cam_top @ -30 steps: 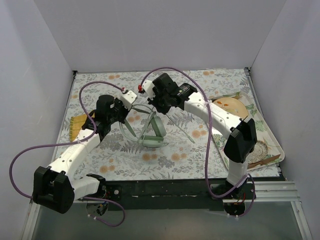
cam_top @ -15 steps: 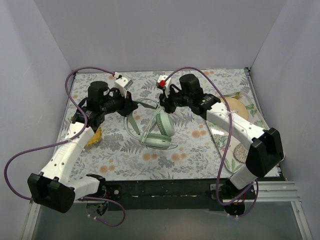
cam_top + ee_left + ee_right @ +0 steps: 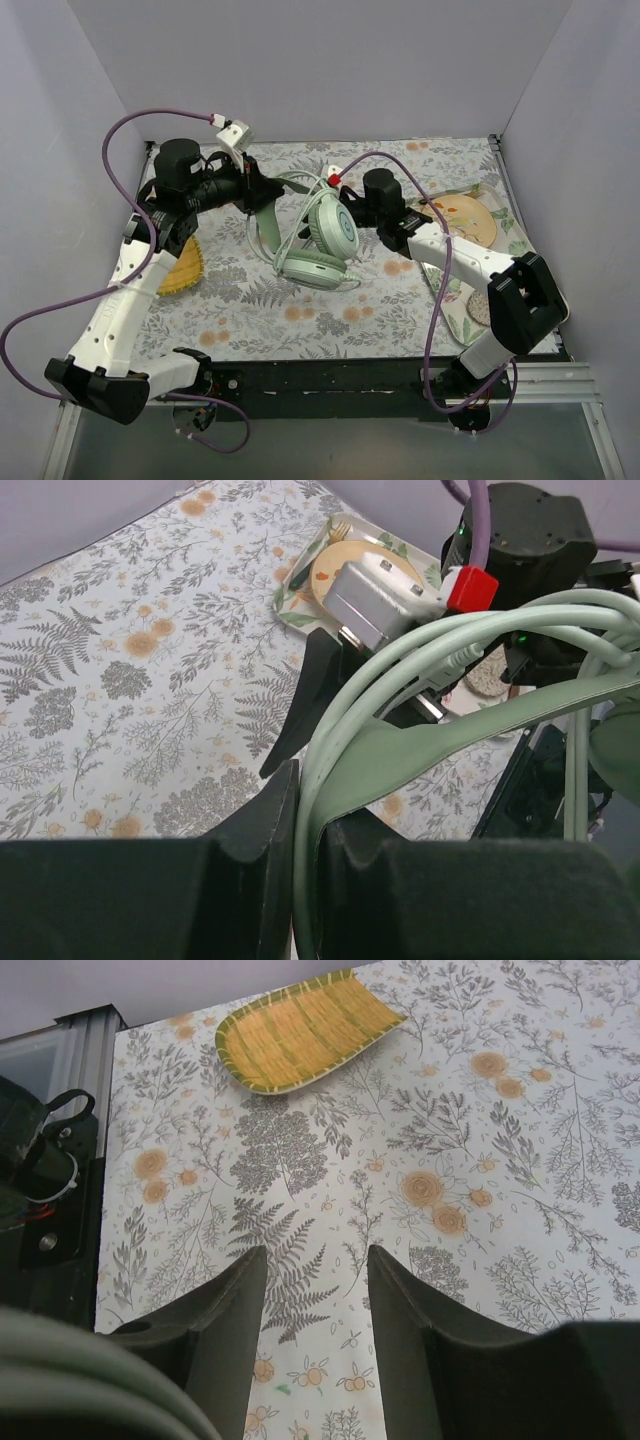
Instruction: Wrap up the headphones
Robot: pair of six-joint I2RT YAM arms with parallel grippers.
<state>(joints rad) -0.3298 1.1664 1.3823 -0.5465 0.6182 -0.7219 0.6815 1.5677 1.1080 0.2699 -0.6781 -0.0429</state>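
Note:
The pale mint-green headphones hang tilted mid-table, one cup (image 3: 333, 226) upright, the other (image 3: 311, 267) hanging above the cloth. My left gripper (image 3: 256, 193) is shut on the padded headband (image 3: 420, 745) and holds that end raised. In the left wrist view (image 3: 305, 780) several turns of the thin pale cable (image 3: 470, 630) run along the band. My right gripper (image 3: 346, 200) is just right of the upper cup. It is open and empty in the right wrist view (image 3: 315, 1260), with only cloth between the fingers; cable strands cross the lower left corner (image 3: 90, 1370).
A yellow woven dish (image 3: 183, 270) lies on the floral cloth under my left arm; it also shows in the right wrist view (image 3: 300, 1030). A tray (image 3: 540, 310) with a plate (image 3: 465, 215) sits at the right edge. White walls enclose the table.
My left gripper has risen with the headband, lifting it. The headphones have risen and tipped up. My right gripper has risen a little beside the upper cup.

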